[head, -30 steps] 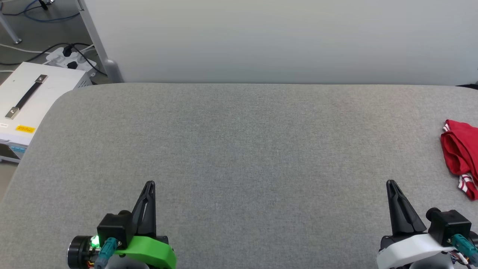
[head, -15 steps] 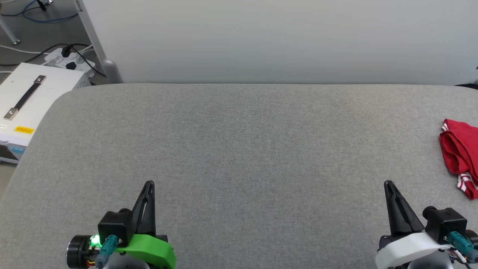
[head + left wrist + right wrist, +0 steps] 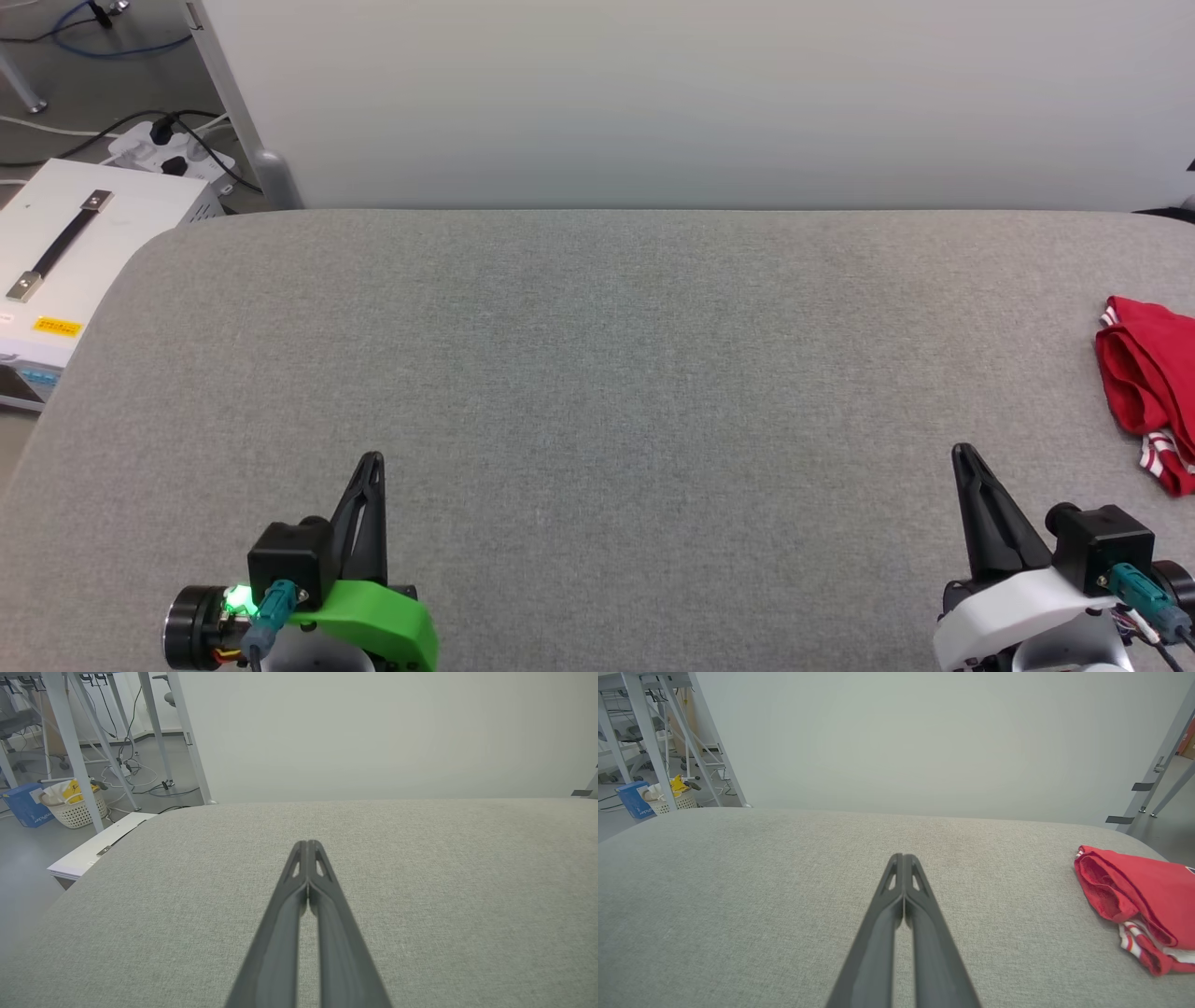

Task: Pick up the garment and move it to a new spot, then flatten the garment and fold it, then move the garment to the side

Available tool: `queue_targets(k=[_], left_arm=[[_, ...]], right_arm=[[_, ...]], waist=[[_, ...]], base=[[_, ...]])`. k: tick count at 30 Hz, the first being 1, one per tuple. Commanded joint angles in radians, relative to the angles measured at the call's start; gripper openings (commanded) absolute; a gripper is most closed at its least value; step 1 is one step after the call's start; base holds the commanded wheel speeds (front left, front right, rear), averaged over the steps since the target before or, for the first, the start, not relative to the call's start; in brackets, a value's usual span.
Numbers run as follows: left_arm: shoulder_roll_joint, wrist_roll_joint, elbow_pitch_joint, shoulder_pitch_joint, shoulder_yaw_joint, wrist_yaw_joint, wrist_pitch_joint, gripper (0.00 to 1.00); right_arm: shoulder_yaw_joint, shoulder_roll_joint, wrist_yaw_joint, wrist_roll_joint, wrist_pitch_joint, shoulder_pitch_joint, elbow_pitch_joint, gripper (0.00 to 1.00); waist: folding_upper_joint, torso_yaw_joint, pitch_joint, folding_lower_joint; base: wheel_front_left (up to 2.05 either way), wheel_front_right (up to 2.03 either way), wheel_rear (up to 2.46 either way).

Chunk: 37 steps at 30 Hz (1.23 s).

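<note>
Robotics lab, floor cables [image 3: 127, 768], power strip [image 3: 154, 147], metal frame legs [image 3: 70, 742], equipment case [image 3: 117, 217]

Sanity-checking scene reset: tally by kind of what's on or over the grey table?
garment, red, lying loose: 1
grippers, both shut and empty, left gripper and right gripper: 2
Total: 3

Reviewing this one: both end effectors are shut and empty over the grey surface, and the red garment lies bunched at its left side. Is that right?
One detail is off: the garment lies bunched at the right side of the grey surface, as the head view shows. The left end effector and right end effector are indeed shut and empty.
</note>
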Motion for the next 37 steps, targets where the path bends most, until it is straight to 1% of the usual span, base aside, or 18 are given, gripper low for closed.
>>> queue_targets(k=[1, 37], left_arm=[[-0.005, 0.008, -0.009, -0.025, 0.006, 0.008, 0.012, 0.0], [-0.007, 0.033, -0.029, -0.042, 0.016, 0.026, 0.084, 0.0]], right_arm=[[0.001, 0.004, 0.0, -0.013, 0.011, -0.016, -0.007, 0.0], [0.006, 0.009, -0.001, -0.067, 0.085, -0.042, -0.016, 0.0]], waist=[[0.0, -0.001, 0.0, 0.0], [0.0, -0.011, -0.001, 0.0]], base=[[0.0, 0.0, 0.0], [0.0, 0.0, 0.0]])
